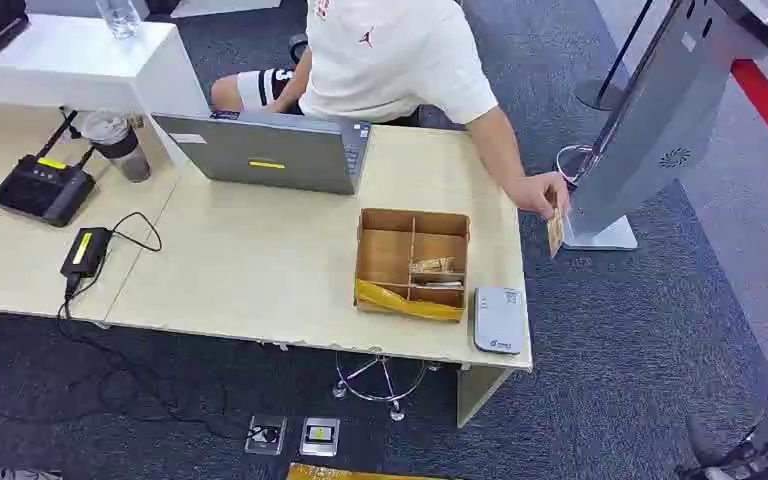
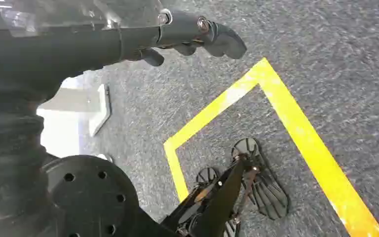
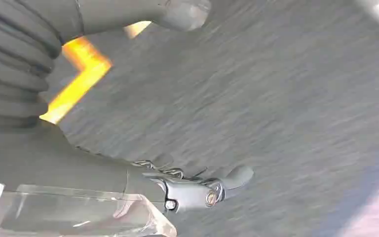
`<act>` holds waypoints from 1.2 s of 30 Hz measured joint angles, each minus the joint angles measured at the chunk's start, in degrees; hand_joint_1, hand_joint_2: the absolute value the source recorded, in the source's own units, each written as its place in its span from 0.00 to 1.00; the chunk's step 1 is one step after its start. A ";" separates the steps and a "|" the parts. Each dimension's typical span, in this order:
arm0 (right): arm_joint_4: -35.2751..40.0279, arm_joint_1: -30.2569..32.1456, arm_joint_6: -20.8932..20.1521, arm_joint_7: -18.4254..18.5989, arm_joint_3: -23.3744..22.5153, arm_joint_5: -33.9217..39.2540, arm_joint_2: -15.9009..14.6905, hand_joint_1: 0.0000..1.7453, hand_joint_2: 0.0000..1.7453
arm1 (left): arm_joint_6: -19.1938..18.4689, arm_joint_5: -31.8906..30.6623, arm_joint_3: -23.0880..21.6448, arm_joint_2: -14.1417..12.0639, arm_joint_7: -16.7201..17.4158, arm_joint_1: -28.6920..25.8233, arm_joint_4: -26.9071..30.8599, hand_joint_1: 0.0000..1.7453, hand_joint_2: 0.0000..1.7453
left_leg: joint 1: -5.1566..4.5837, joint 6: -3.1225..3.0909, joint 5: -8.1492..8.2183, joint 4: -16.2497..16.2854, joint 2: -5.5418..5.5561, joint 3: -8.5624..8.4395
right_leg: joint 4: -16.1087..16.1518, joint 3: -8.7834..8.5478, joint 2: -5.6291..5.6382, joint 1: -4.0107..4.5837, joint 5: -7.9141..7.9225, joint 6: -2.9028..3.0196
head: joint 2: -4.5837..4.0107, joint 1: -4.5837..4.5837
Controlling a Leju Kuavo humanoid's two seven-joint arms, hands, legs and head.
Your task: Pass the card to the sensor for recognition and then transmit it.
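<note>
Pre-pickup step. Left hand (image 2: 197, 37) and right hand (image 3: 197, 190) hang over carpet, fingers apart, holding nothing, well apart from bench (image 1: 260, 270). Person's hand (image 1: 543, 192) holds card (image 1: 555, 232) beside kiosk (image 1: 650, 120). Next, prob.: raise a hand to take card, carry to card reader (image 1: 498, 320).

Desk (image 1: 260, 270) bears laptop (image 1: 265, 150), box (image 1: 412, 262), sensor (image 1: 498, 320)
</note>
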State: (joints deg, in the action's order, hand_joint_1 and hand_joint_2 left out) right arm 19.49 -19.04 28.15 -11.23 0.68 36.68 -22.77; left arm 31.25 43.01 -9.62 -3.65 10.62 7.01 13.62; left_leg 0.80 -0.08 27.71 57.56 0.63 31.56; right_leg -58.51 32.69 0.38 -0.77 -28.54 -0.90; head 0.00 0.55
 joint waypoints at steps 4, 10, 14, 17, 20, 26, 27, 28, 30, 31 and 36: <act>4.86 -4.17 0.33 -2.13 -1.51 -1.05 -1.66 0.00 1.00 | 1.38 0.55 0.00 0.57 0.13 0.09 -0.44 0.00 1.00 | 0.00 -0.07 -0.06 0.02 0.16 0.00 | 0.00 -0.04 -0.17 -0.01 0.02 -0.02 | 0.00 0.00; 15.32 -6.07 3.19 -1.93 -2.60 -3.89 -2.23 0.00 1.00 | 2.62 0.85 0.00 1.09 0.53 0.10 -0.77 0.00 1.00 | -0.01 -0.07 -0.09 0.01 0.28 0.06 | -0.01 -0.05 -0.30 -0.01 0.02 -0.02 | 0.00 -0.02; 22.88 -6.38 4.57 -0.90 -2.62 -6.62 -2.25 0.00 1.00 | 3.00 0.85 0.00 1.27 0.59 0.12 -0.79 0.00 1.00 | -0.01 -0.07 -0.09 0.01 0.29 0.06 | -0.01 -0.06 -0.32 -0.01 0.02 -0.02 | 0.00 -0.02; 28.49 -6.40 5.31 -0.18 -2.58 -9.07 -2.14 0.00 1.00 | 3.32 0.83 0.00 1.40 0.68 0.12 -0.85 0.00 1.00 | -0.03 -0.05 -0.11 0.01 0.30 0.07 | -0.01 -0.06 -0.34 -0.03 0.02 -0.02 | 0.00 -0.02; 34.13 -6.41 5.46 0.67 -2.32 -12.47 -1.92 0.00 1.00 | 3.35 0.70 -0.04 1.49 0.72 0.13 -0.88 0.00 1.00 | -0.03 -0.05 -0.12 0.01 0.30 0.07 | -0.01 -0.07 -0.34 -0.03 0.02 -0.02 | 0.00 -0.02; 43.88 -6.42 3.65 2.01 -0.74 -21.32 -0.81 0.00 1.00 | 3.30 -0.18 -0.72 1.55 0.74 0.16 -0.92 0.00 1.00 | -0.02 -0.04 -0.12 0.01 0.34 0.09 | -0.02 -0.06 -0.36 -0.02 0.02 -0.02 | 0.00 -0.04; 45.25 -6.42 3.14 2.07 -0.29 -23.08 -0.55 0.00 1.00 | 3.28 -0.39 -0.96 1.55 0.77 0.17 -0.92 0.00 1.00 | -0.02 -0.04 -0.12 0.00 0.34 0.09 | -0.02 -0.06 -0.37 -0.02 0.02 -0.02 | 0.00 -0.02; 46.61 -6.45 2.78 2.09 0.29 -24.81 -0.24 0.00 1.00 | 3.28 -0.48 -1.25 1.55 0.81 0.19 -0.92 0.00 1.00 | -0.02 -0.03 -0.13 0.00 0.34 0.09 | -0.02 -0.06 -0.37 -0.02 0.02 -0.02 | 0.00 -0.02; 49.13 -6.49 1.73 2.16 1.66 -28.30 0.46 0.00 1.00 | 3.26 -1.00 -1.75 1.55 0.92 0.25 -0.92 0.00 1.00 | -0.02 -0.02 -0.14 0.00 0.35 0.11 | -0.02 -0.06 -0.37 -0.02 0.02 -0.02 | 0.00 -0.02; 50.12 -6.52 1.33 2.16 2.30 -29.78 0.79 0.00 1.00 | 3.26 -1.20 -1.97 1.55 0.92 0.26 -0.92 0.00 1.00 | -0.01 -0.02 -0.14 0.00 0.35 0.10 | -0.02 -0.06 -0.37 -0.01 0.02 -0.02 | 0.00 -0.02; 55.09 -6.74 -1.33 2.18 5.93 -38.69 2.62 0.00 1.00 | 3.21 -2.56 -3.34 1.53 1.09 0.30 -0.92 0.00 1.00 | -0.01 0.00 -0.16 0.00 0.42 0.13 | -0.03 -0.06 -0.40 -0.01 0.02 -0.02 | 0.00 0.00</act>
State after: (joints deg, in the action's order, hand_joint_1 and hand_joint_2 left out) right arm 74.58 -25.78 26.82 -9.05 6.60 -2.02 -20.15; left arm 34.47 40.46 -12.96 -2.12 11.72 7.32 12.70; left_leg 0.78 -0.08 27.55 57.56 1.04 31.68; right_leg -58.54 32.62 -0.02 -0.79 -28.53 -0.92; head 0.00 0.55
